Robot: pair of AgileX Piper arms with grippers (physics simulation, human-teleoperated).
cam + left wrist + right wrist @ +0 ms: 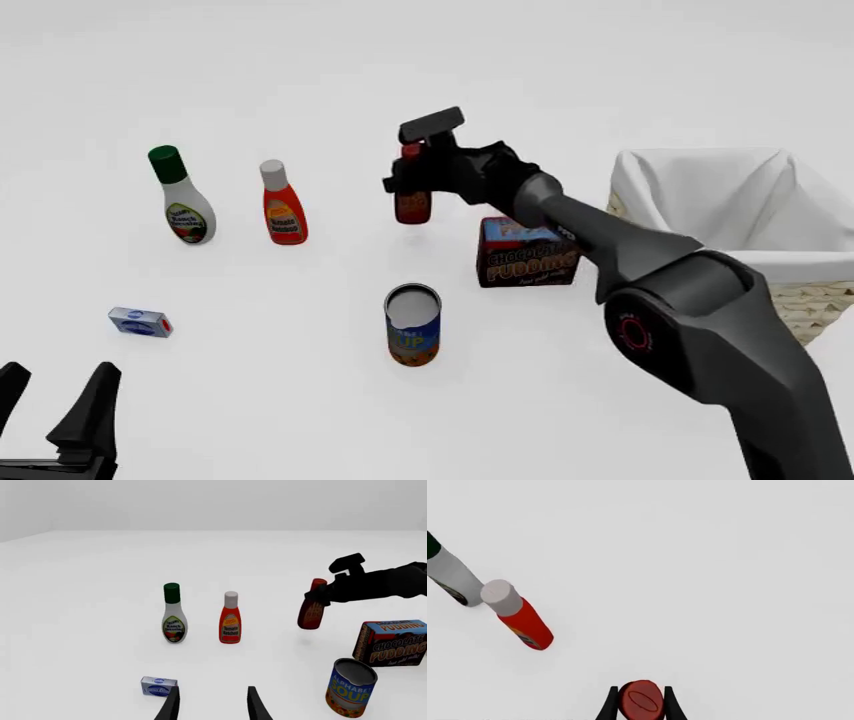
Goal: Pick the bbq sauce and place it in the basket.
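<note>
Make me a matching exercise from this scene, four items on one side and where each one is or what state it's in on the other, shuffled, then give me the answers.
Things:
1. bbq sauce
2. ranch dressing bottle
3. alphabet soup can
4. left gripper

States or places:
A. open, holding nothing, at the near left of the front view
B. standing farthest left of the bottles in the front view, green cap
C. clamped by the neck in the right gripper, upright
D. upright on the table, nearer than the chocolate pudding box

Pairs: 1-C, 2-B, 3-D, 4-A
</note>
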